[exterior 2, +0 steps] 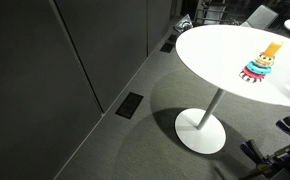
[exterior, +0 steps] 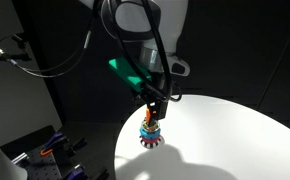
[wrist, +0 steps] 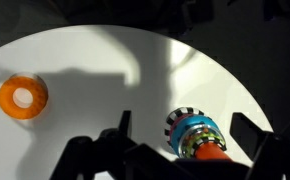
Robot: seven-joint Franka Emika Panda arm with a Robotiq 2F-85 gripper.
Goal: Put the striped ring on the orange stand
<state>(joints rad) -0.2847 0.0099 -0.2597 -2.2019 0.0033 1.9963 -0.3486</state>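
Observation:
The striped ring [wrist: 177, 120] lies flat at the bottom of a ring stack on the white round table [wrist: 105, 70]. A teal ring [wrist: 193, 128] and a multicoloured ring sit above it. The orange stand [wrist: 213, 153] sticks up through the stack. The stack shows in both exterior views, with the striped ring [exterior: 150, 141] [exterior 2: 253, 75] lowest and the peg top [exterior 2: 272, 47] above. My gripper [wrist: 184, 122] is open and empty, its fingers above the stack. In an exterior view it [exterior: 152, 118] hangs just above the stack.
A plain orange ring [wrist: 23, 96] lies alone on the table, left of the stack. The table's curved edge [exterior: 125, 150] borders dark floor. A pedestal base [exterior 2: 201, 130] stands beneath. Dark equipment [exterior: 45, 150] sits beside the table.

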